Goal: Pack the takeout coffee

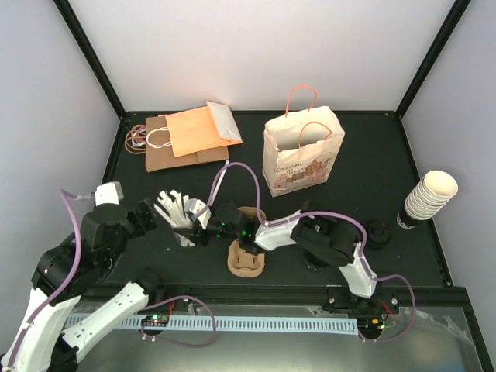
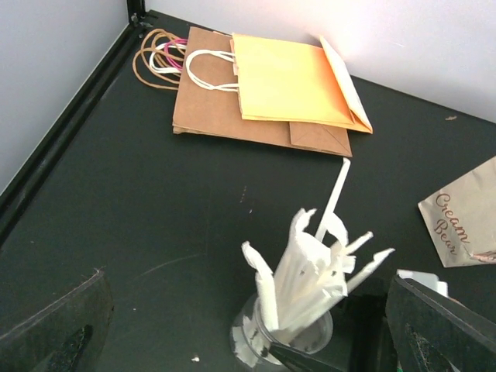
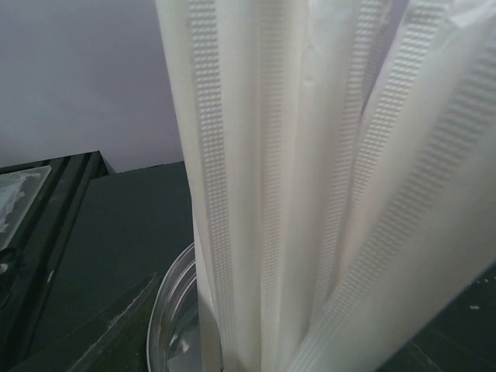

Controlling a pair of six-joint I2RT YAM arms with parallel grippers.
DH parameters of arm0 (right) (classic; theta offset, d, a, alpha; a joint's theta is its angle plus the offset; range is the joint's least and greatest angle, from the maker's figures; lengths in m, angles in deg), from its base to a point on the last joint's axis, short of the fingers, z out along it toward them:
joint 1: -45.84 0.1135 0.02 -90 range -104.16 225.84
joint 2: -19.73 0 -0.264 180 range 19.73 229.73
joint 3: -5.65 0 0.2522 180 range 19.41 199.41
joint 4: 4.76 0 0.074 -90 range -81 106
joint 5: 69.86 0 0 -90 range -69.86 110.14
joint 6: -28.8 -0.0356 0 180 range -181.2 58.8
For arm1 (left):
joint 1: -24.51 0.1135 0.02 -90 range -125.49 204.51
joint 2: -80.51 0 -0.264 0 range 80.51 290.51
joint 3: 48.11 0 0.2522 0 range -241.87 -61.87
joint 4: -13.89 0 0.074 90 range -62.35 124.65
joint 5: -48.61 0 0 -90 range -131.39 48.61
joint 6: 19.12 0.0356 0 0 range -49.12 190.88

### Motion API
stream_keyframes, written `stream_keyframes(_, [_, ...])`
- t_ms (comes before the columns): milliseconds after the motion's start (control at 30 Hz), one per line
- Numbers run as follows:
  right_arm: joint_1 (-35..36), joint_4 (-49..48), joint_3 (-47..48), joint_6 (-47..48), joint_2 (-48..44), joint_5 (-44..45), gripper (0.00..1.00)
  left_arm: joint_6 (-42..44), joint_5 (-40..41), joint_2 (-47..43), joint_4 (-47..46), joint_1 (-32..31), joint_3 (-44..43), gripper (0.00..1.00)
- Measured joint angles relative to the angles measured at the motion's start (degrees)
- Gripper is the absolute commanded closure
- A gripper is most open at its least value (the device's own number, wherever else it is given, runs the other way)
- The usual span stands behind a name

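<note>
The takeout coffee does not show in any view. My left gripper (image 1: 152,215) (image 2: 248,310) is wide open, its two dark fingers standing either side of a clear cup (image 2: 256,341) full of paper-wrapped straws (image 2: 310,271) (image 1: 172,208) without touching it. My right gripper (image 1: 203,225) reaches in from the right to the same cup. In the right wrist view the wrapped straws (image 3: 310,194) fill the frame, with the clear cup's rim (image 3: 167,310) at the lower left. One dark fingertip (image 2: 310,358) of the right gripper rests at the cup's near rim; how its jaws stand is hidden.
A brown cardboard cup carrier (image 1: 246,260) lies under the right arm. A printed paper bag (image 1: 302,155) stands open behind it. A stack of nested cream cups (image 1: 430,194) and black lids (image 1: 380,232) are at the right. Flat brown and orange bags (image 1: 194,133) (image 2: 271,85) lie at the back left.
</note>
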Motion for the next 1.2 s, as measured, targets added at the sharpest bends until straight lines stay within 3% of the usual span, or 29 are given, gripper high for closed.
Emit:
stream_keyframes(700, [0.31, 4.98, 34.97, 4.24, 21.49, -2.86, 0.39, 3.08, -0.61, 0.02, -0.66, 0.0, 0.61, 0.01])
stream_keyframes(1000, [0.87, 10.67, 37.51, 7.15, 23.19, -3.34, 0.37, 4.33, -0.7, 0.04, -1.42, 0.0, 0.68, 0.01])
stream_keyframes(1200, [0.87, 10.75, 37.51, 7.37, 23.19, -3.41, 0.25, 4.66, -1.51, 0.04, -2.47, 0.0, 1.9, 0.01])
